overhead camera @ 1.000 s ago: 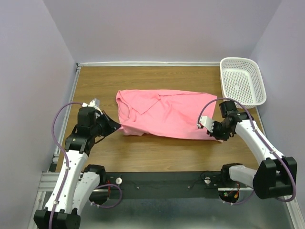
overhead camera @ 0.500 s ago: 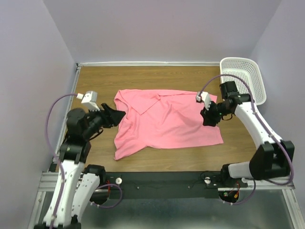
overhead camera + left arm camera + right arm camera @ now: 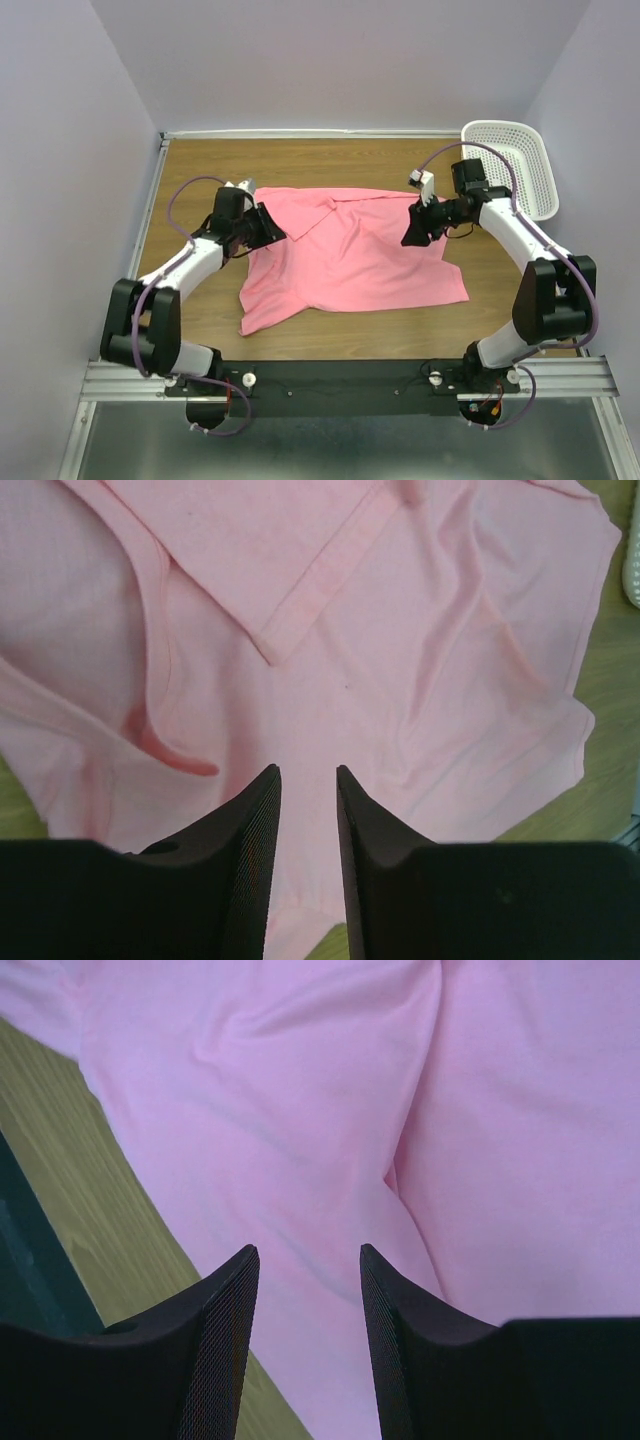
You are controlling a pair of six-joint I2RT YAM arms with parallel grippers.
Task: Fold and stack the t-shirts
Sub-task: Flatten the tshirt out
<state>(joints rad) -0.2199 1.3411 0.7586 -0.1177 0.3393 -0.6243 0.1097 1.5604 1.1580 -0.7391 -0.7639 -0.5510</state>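
One t-shirt (image 3: 350, 260) lies widthwise across the desk (image 3: 200, 170). I have left jaws and right jaws spread, empty, over its far corners.

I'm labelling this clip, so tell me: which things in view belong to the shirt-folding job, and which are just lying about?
Part of the job:
pink t-shirt
left end effector
right end effector

Just lying about:
white basket, at the table's far right corner
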